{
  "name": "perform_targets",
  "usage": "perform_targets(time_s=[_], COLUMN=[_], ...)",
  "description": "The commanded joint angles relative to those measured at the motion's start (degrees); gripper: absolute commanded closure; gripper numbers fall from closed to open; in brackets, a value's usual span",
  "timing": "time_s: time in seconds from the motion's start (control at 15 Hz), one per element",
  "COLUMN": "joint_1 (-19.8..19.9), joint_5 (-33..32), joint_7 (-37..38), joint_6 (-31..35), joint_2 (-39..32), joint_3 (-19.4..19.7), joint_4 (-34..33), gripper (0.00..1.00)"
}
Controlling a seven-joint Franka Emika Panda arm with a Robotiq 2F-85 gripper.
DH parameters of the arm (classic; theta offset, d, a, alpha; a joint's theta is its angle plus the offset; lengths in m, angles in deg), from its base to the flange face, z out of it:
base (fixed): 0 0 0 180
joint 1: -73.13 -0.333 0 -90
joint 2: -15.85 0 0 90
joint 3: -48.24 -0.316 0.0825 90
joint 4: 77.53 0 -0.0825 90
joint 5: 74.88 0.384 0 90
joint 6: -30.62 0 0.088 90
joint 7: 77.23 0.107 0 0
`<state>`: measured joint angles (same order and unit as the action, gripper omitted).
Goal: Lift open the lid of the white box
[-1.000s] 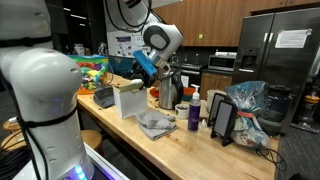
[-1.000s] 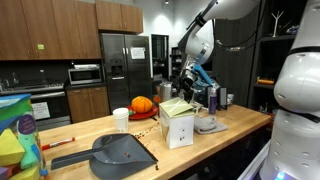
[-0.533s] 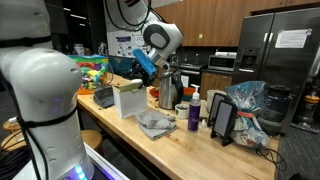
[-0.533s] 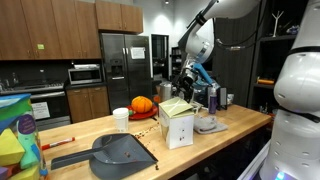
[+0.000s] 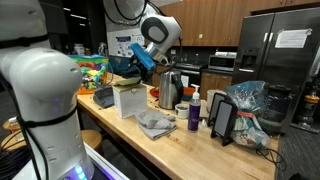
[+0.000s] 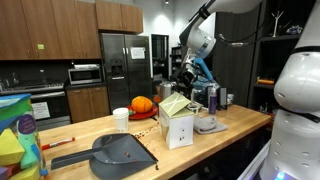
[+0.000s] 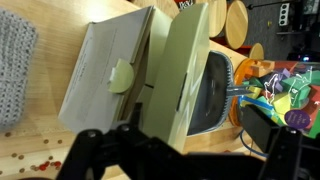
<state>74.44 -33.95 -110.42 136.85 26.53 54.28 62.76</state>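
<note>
The white box stands on the wooden counter, and also shows in an exterior view. Its lid is tilted up, partly open. In the wrist view the box top lies below the camera, with the raised lid standing on edge beside it. My gripper hangs just above the box with its dark fingers spread wide on either side of the lid's edge. It is open. It also shows in both exterior views.
A grey cloth, a kettle, a purple bottle and a black stand sit near the box. A grey dustpan, a white cup and an orange pumpkin lie on its other side.
The gripper and wrist have risen slightly above the box, and the lid is tilted up a little more.
</note>
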Motion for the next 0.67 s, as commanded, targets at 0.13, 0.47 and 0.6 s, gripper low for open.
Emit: perform_targets(time_s=[0.13, 0.47, 0.6], joint_1=[-0.2, -1.5, -2.2], joint_5=[0.4, 0.4, 0.5], joint_7=[0.4, 0.7, 1.2], joint_6=[-0.8, -1.0, -0.7], joint_2=[4.5, 7.0, 8.0], joint_3=[-0.7, -1.9, -2.6], joint_4=[1.7, 2.3, 2.7], gripper=[0.00, 0.00, 0.00])
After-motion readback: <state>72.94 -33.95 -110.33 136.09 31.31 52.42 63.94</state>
